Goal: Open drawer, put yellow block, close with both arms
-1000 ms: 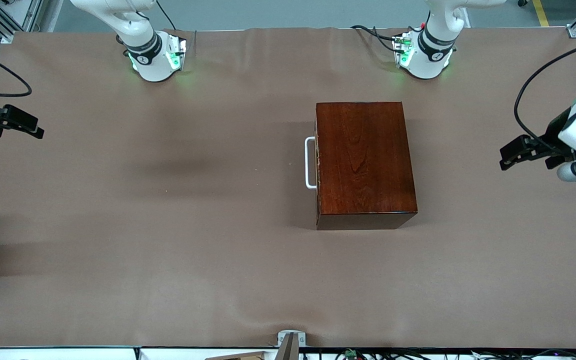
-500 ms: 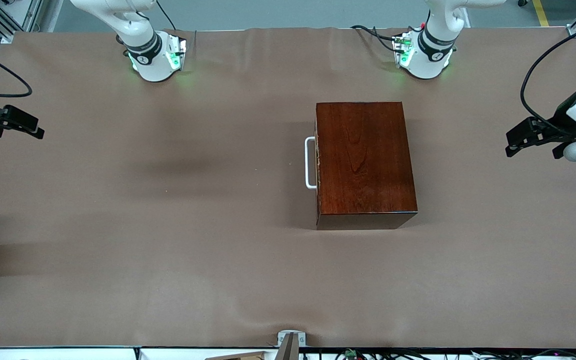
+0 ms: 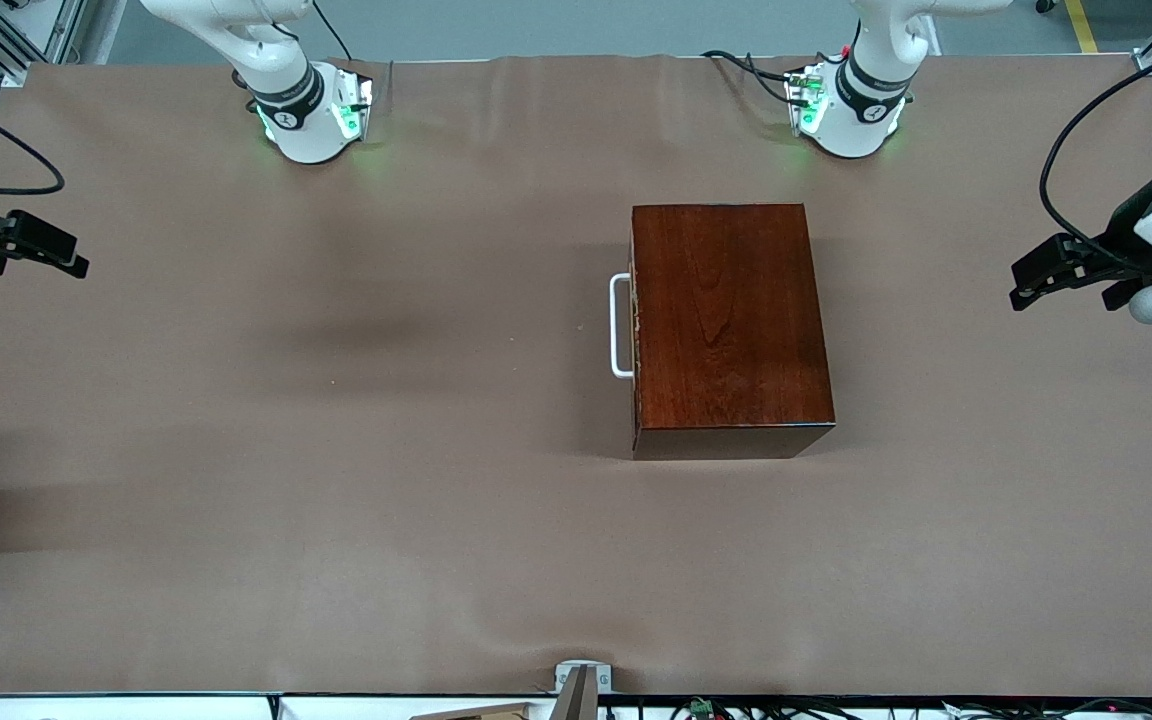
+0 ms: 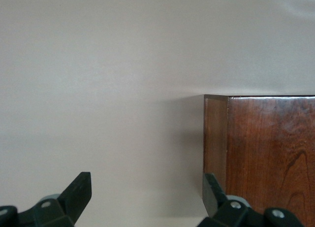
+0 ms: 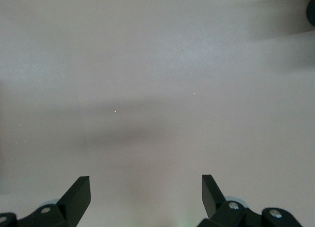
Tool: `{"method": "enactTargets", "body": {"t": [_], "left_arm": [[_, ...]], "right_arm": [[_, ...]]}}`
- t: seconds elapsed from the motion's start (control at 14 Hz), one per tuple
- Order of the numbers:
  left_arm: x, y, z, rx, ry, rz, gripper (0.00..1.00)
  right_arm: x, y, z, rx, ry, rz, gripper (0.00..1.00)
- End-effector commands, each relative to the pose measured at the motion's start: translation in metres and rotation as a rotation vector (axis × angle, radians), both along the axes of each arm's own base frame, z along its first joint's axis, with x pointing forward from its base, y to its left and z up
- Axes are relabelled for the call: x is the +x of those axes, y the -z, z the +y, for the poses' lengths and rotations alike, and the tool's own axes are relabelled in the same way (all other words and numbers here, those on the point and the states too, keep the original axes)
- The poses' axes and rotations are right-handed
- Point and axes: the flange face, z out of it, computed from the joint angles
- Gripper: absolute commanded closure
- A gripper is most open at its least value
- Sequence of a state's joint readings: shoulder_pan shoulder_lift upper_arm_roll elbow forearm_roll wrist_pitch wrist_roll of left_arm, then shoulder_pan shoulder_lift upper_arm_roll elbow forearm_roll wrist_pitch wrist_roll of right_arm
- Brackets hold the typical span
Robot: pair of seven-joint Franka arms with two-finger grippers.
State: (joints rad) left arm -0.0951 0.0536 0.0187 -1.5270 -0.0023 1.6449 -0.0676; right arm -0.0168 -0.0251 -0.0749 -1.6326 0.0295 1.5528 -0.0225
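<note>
Drawer is closed, mid-frame in its box. Left claw at the right edge and right claw at the left edge are both spread, holding nothing.

No legible text or labels.

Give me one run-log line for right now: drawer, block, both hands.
drawer: shut | yellow block: not in view | left hand: open, empty, over table at left arm's end | right hand: open, empty, over table at right arm's end

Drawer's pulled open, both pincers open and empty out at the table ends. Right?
Not quite: the drawer is shut, its handle close against the box, as the front view shows. The left pincer and right pincer are open and empty.
</note>
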Motion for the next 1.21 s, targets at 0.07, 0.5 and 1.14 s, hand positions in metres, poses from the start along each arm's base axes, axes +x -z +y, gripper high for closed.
{"method": "enactTargets", "body": {"t": [0.07, 0.5, 1.14], "left_arm": [[-0.0057, -0.0050, 0.0023, -0.023, 0.000, 0.005, 0.00], [-0.0102, 0.0021, 0.0014, -0.005, 0.022, 0.058, 0.00], [-0.0104, 0.0028, 0.0011, 0.011, 0.086, 0.064, 0.00]], "right_arm": [[0.0010, -0.0032, 0.0007, 0.015, 0.002, -0.001, 0.00], [0.0010, -0.0032, 0.0007, 0.015, 0.002, -0.001, 0.00], [0.0014, -0.0023, 0.0005, 0.013, 0.001, 0.001, 0.00]]}}
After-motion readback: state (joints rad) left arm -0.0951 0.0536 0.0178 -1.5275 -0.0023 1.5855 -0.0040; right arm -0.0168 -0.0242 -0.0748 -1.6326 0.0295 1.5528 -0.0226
